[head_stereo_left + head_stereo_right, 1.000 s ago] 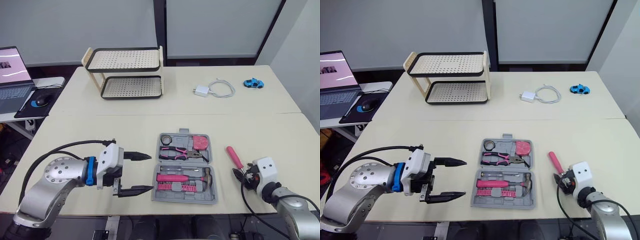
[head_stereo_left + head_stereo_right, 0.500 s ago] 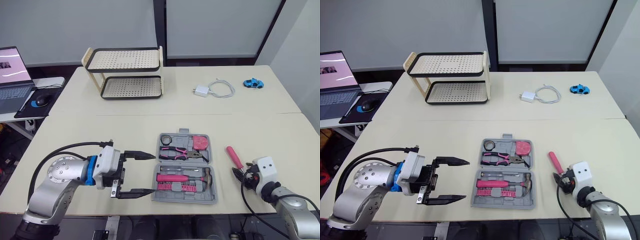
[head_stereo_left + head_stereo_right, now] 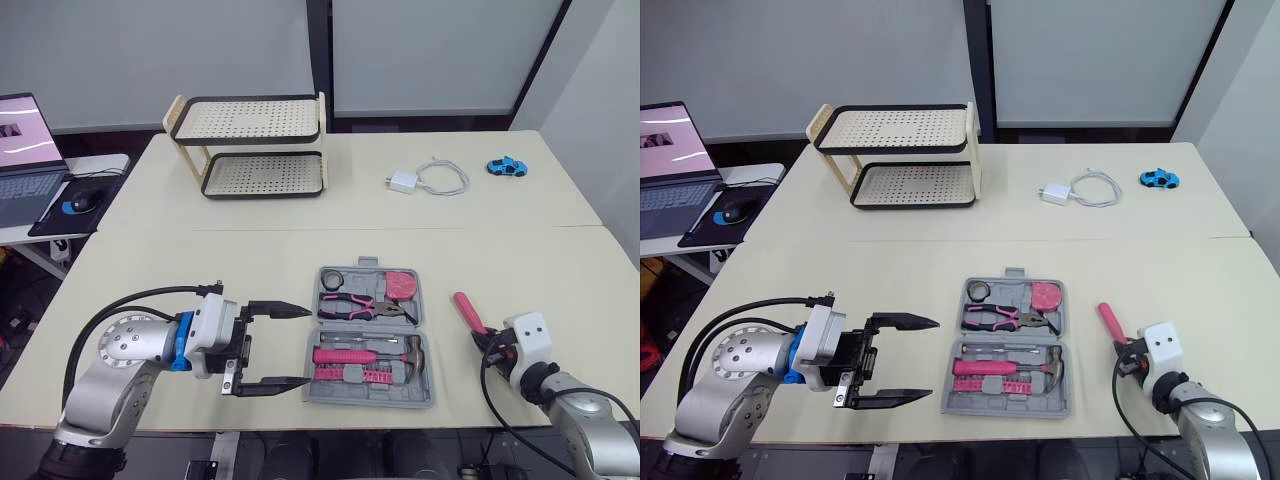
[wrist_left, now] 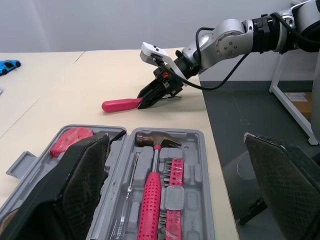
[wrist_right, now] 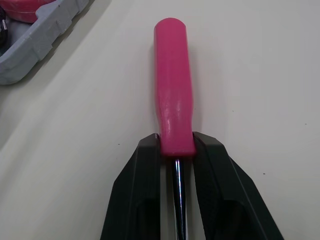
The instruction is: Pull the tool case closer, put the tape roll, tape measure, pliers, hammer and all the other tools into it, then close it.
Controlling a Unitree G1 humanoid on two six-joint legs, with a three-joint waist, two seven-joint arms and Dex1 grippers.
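Beige tabletop (image 3: pixel 200 262) w/ open grey tool case (image 3: pixel 365 398). L gripper (image 3: pixel 301 346): spread wide, just beside case. R gripper (image 5: pixel 176 146): clamped on pink screwdriver (image 5: pixel 173 95) handle.

- Head pair: both eyes look forward and down from high above the near edge of the pale surface (image 3: pixel 250 260). They take in the tool case (image 3: pixel 368 340) at centre, with the left hand (image 3: pixel 300 346) and right hand (image 3: pixel 484 344) low in frame.
- Left wrist: set low, this camera faces across the tool case toward the right hand, a stretch the head views share.
- Right wrist: held close, this camera looks along the pink screwdriver (image 5: pixel 172 85) and down onto the surface, with a corner of the case at the frame's edge.
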